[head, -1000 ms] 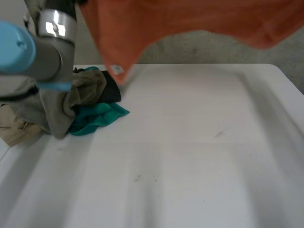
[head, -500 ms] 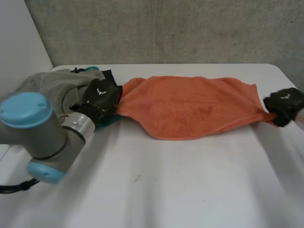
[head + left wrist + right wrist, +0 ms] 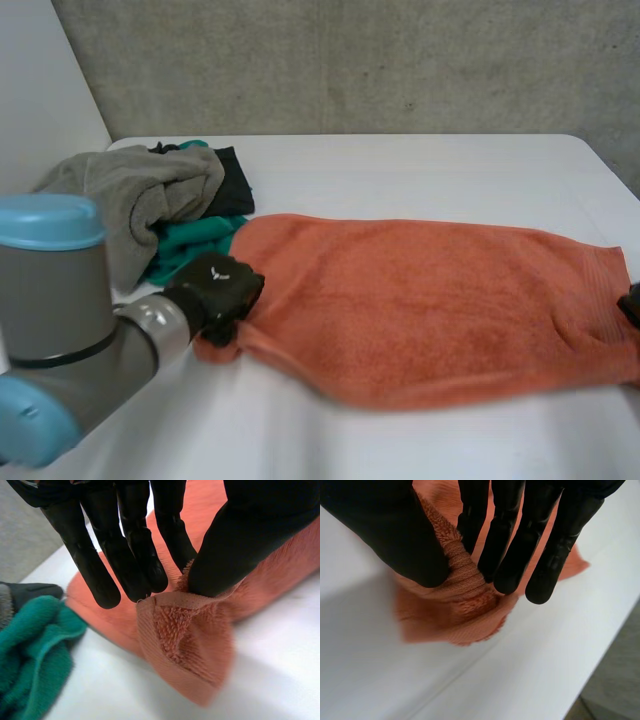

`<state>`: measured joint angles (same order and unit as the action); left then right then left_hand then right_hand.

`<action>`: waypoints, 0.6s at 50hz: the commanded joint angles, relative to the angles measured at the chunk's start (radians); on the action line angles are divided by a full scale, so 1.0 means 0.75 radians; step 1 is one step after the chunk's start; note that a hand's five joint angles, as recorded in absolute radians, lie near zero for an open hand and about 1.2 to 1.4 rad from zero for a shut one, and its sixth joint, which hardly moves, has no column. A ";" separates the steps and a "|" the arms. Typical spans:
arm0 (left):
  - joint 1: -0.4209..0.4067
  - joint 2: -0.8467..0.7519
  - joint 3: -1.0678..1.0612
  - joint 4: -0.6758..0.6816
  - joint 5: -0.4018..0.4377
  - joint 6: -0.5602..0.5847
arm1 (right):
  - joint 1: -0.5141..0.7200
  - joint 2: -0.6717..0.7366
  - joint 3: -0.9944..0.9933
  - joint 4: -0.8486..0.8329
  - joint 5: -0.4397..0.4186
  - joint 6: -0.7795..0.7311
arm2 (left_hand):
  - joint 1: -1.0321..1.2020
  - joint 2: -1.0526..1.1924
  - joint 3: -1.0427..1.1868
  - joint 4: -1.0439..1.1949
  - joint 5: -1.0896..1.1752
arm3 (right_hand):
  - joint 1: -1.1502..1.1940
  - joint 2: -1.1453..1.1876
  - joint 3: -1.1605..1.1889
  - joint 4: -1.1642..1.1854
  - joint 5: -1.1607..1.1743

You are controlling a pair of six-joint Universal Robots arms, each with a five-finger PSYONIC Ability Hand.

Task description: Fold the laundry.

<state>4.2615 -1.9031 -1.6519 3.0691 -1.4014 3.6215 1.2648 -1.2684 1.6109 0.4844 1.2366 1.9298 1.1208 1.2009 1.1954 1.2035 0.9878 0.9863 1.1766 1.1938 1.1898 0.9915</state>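
Pinching one end corner of the orange towel (image 3: 430, 310) with the left hand (image 3: 125, 540): pressing the thumb (image 3: 235, 545) down on the hem against straight fingers (image 3: 170, 545), and bunching a fold of terry just past the fingertips. Grasping the opposite end with the right hand (image 3: 510, 530), squeezing a ridge of the hem between thumb and straight fingers there too. Spreading the towel across the white table (image 3: 400, 170) between the two hands, with its long edges running from one hand to the other. Working just beside a heap of laundry on the left hand's outer side: a teal cloth (image 3: 190, 250) nearest the fingers, with a grey cloth (image 3: 140, 195) and a black cloth (image 3: 232, 180) lying beyond it.
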 commanded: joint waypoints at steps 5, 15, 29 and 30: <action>0.012 -0.371 0.647 0.432 -0.148 0.113 | 0.287 0.225 -0.560 -0.484 0.120 0.388 | 0.367 0.260 0.268 0.257 0.312 | 0.547 0.293 0.270 0.275 0.307; 0.067 -0.502 1.308 1.011 -0.107 0.127 | 0.373 0.141 -0.896 -1.329 0.227 0.738 | 0.367 0.260 0.268 0.257 0.312 | 0.547 0.293 0.270 0.275 0.307; 0.098 -0.434 0.839 0.941 -0.077 -0.036 | 0.390 0.153 -0.590 -1.294 0.135 0.751 | 0.367 0.260 0.268 0.257 0.312 | 0.547 0.293 0.270 0.275 0.307; 0.100 -0.428 0.739 0.941 -0.064 -0.045 | 0.390 0.163 -0.551 -1.290 0.120 0.751 | 0.367 0.260 0.268 0.257 0.312 | 0.547 0.293 0.270 0.275 0.307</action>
<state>4.3283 -2.2683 -0.7908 3.7857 -1.4781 3.6211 1.5577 -1.1694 1.0152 -0.5050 1.3922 2.4950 1.1208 1.2013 1.1959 1.2036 0.9942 0.9863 1.1766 1.1938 1.1898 0.9913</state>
